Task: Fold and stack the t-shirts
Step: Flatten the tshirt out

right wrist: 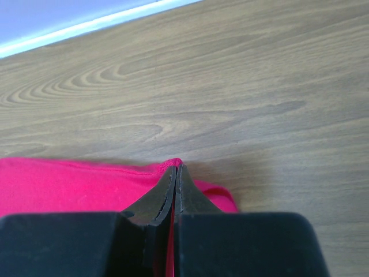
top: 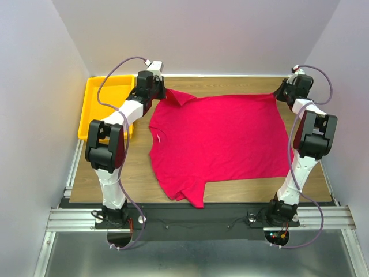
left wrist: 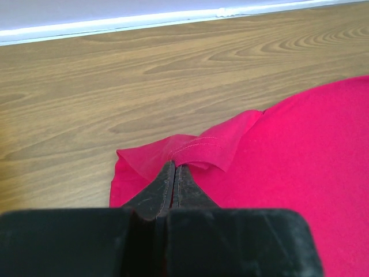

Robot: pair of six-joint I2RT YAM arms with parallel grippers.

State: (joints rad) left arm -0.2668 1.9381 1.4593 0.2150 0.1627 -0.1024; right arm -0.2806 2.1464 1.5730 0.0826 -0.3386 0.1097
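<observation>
The crimson-red t-shirt (top: 216,141) lies spread flat on the wooden table, collar toward the left, one sleeve at the near edge. My left gripper (top: 163,92) is at the far left and is shut on the far sleeve's hem (left wrist: 196,147), which folds up at the fingertips. My right gripper (top: 279,92) is at the far right and is shut on the shirt's far bottom corner (right wrist: 173,167). In the wrist views both pairs of jaws are pressed together with red cloth between them. The cloth is slack between the two grippers along the far edge.
A yellow plastic tray (top: 95,109) stands at the table's far left, beside the left arm. The white back wall runs just beyond both grippers. Bare wood (top: 248,193) shows near the front right.
</observation>
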